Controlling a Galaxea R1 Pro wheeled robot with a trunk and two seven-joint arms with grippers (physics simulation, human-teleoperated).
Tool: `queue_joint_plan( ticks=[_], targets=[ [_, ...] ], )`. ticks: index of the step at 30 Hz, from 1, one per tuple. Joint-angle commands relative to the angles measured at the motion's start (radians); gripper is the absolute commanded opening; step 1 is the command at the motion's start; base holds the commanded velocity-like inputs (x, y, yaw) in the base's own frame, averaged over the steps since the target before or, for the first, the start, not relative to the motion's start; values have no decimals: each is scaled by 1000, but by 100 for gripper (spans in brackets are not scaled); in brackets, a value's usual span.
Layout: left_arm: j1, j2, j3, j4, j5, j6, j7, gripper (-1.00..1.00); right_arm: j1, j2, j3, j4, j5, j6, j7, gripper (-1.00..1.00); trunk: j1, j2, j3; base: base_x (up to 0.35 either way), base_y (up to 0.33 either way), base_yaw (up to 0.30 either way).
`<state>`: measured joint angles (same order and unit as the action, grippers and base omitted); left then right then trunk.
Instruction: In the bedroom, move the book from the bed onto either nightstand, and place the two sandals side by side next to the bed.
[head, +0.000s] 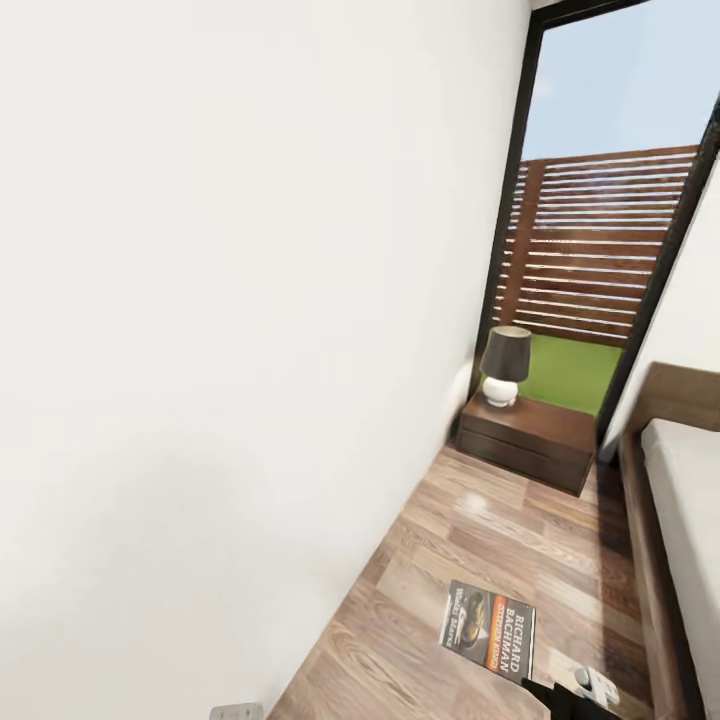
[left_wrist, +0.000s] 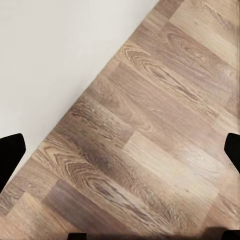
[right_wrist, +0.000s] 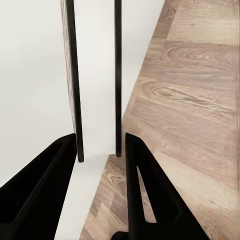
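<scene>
Right gripper (right_wrist: 100, 150) clamps something, left (left_wrist: 120, 150) seemingly spread.

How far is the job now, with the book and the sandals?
Done: the book is off the bed. In hand: the right gripper holds it between its fingers above the floor, with the nightstand ahead. Left: setting it on that nightstand, then placing both sandals.

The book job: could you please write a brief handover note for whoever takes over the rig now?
Left tool: open, empty, above the floor.
Right tool: shut on the book, which is off the bed.
The nightstand, bearing a lamp, stands ahead by the window; the bed is at right.
Done: book in hand. Left: set it on the nightstand, then pair the sandals beside the bed.
</scene>
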<state>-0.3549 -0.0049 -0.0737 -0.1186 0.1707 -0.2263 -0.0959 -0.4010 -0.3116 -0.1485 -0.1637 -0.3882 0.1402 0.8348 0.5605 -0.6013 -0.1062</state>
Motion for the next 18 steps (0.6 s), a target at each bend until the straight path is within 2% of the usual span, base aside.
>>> queue_joint_plan(
  ticks=[1,18],
  targets=[
    [-1,0,-8,1,10,-4,-2,100,-1,0,-11,0,-3,11,4,-100,1,-2,-2,75,0,-249],
    [-1,0,-8,1,10,-4,-2,100,-1,0,-11,0,-3,11,4,-100,1,-2,-2,11,0,-249]
  ],
)
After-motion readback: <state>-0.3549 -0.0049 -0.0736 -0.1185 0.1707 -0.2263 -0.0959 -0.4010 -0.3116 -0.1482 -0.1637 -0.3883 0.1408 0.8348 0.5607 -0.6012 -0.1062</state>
